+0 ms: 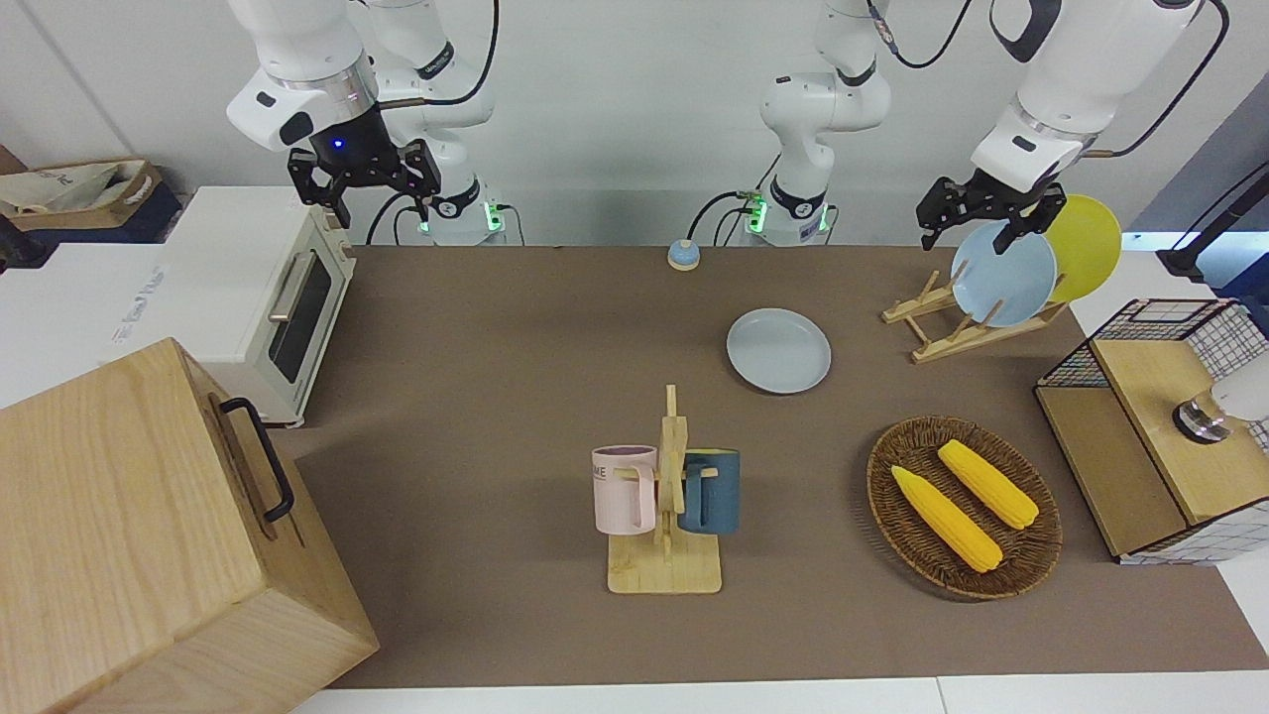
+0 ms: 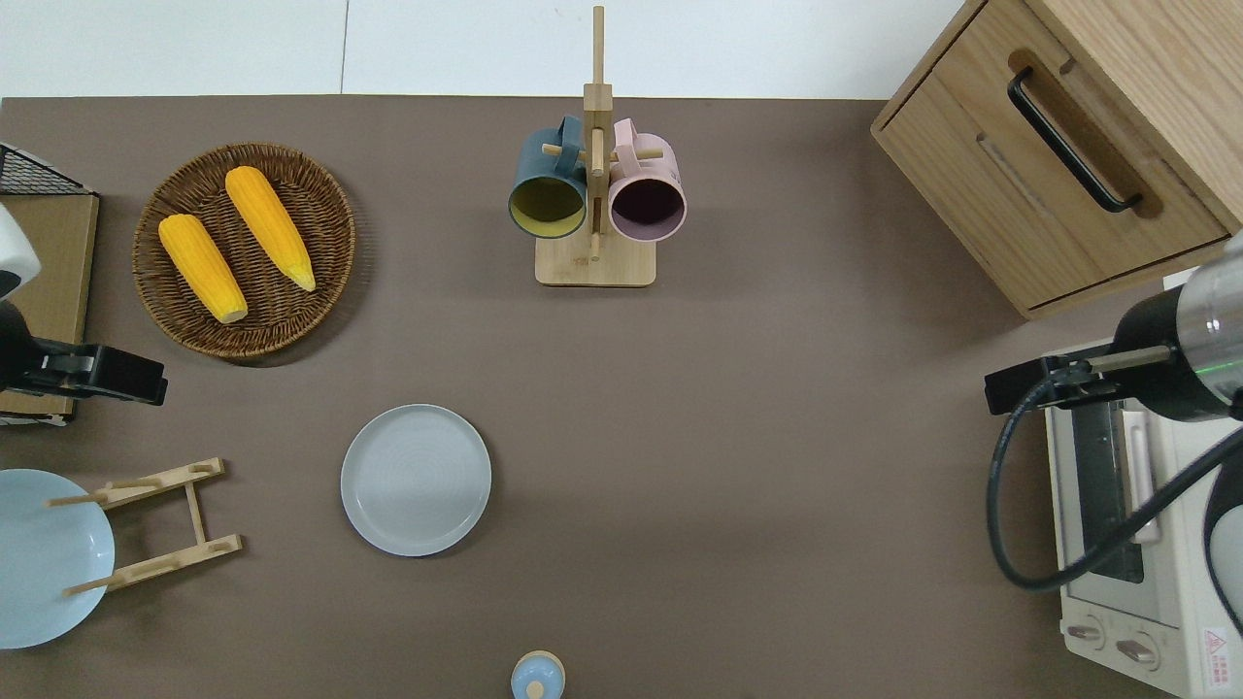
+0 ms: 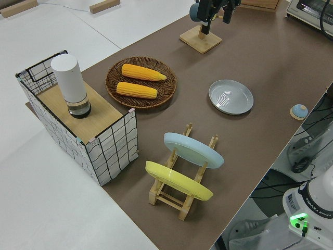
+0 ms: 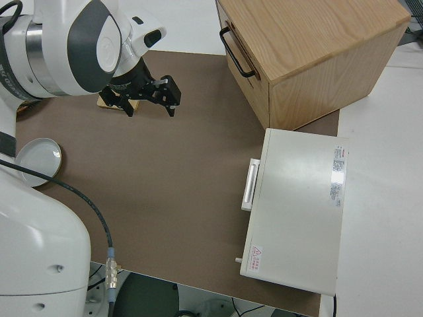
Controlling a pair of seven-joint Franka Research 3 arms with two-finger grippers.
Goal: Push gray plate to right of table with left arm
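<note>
The gray plate [image 2: 416, 480] lies flat on the brown tabletop [image 2: 738, 408], and it serves as the landmark for everything else. Nothing touches it. Its face is up and bare, so a sideways shove against its low rim should slide it without tipping, I judge.

The left claw [image 1: 980, 212] hangs in the air, well apart from the plate toward the left arm's end of the tabletop, with its fingers spread and nothing between them. In the overhead view it sits over the edge of the wire-sided shelf [image 1: 1150, 436]. From there it would have to come down beside the plate's rim before any push can start, so the task looks not yet begun.

Just beside the plate, toward that same end, stands the wooden dish rack [image 2: 160, 529] holding the light-blue plate [image 1: 1003, 274] and the yellow plate [image 1: 1086, 246] on edge (a resting pose that keeps them clear of the push path). Farther from the robots than the gray plate are the wicker basket [image 2: 320, 291] with two corn cobs [image 2: 233, 243] and the mug tree [image 2: 594, 194]. The ground toward the right arm's end, up to the toaster oven [image 2: 1136, 544], is bare, which suits a long slide.

The right arm is parked; its claw [image 1: 365, 183] is spread too.
</note>
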